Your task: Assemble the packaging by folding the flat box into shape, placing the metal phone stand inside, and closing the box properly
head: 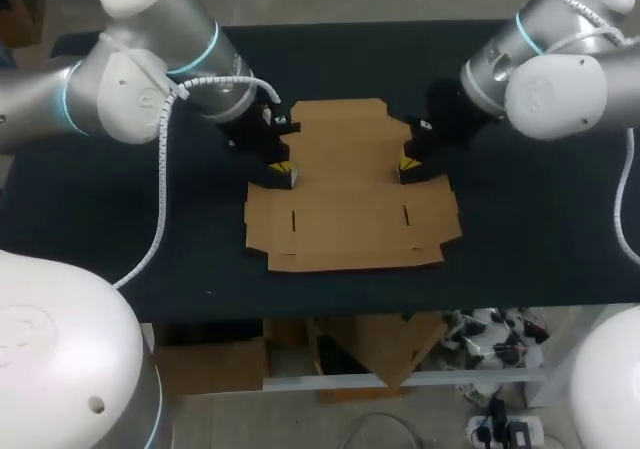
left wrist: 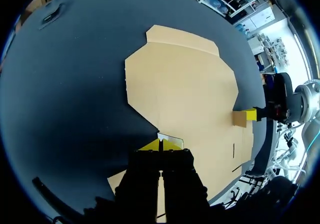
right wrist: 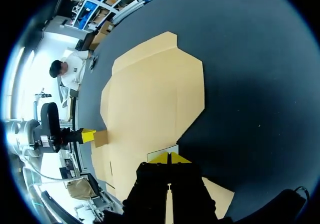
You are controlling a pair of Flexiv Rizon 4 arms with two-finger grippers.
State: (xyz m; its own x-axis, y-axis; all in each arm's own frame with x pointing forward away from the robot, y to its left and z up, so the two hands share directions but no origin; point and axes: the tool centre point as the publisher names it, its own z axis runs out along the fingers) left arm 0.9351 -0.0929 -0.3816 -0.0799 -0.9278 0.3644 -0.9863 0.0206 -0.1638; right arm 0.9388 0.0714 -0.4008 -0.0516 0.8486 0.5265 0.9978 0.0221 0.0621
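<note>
Evidently we are folding: the flat box (head: 345,204) lies mid-table, our left gripper (head: 283,176) pinched on its nine o'clock flap, right gripper (head: 408,170) on three o'clock; next, lift both together.

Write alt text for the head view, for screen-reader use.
A flat cardboard box lies unfolded in the middle of a black table. The left gripper and right gripper come in from opposite sides and sit at the notches in its side edges, with their yellow tips closed on small side flaps.
</note>
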